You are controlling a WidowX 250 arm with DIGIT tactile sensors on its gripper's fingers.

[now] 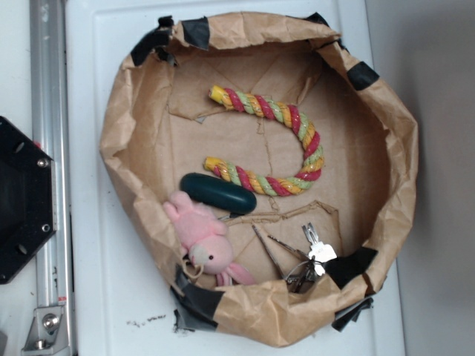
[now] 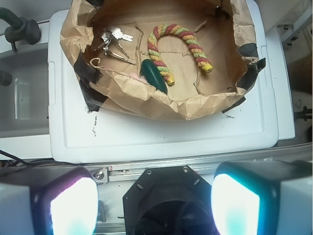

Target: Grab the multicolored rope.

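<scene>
The multicolored rope (image 1: 286, 141) lies curved in a C on the floor of a brown paper basket (image 1: 119, 126), its red, yellow and green strands twisted, both frayed ends pointing left. It also shows in the wrist view (image 2: 181, 45). My gripper (image 2: 154, 203) is open and empty, its two fingers (image 2: 73, 205) spread wide at the bottom of the wrist view. It hangs high above the black robot base, well short of the basket. The gripper does not show in the exterior view.
A dark green oval case (image 1: 217, 193) lies just below the rope's lower end. A pink plush toy (image 1: 202, 239) sits at the basket's lower left. A bunch of keys (image 1: 312, 256) lies at the lower right. The basket rests on a white lid (image 2: 161, 134).
</scene>
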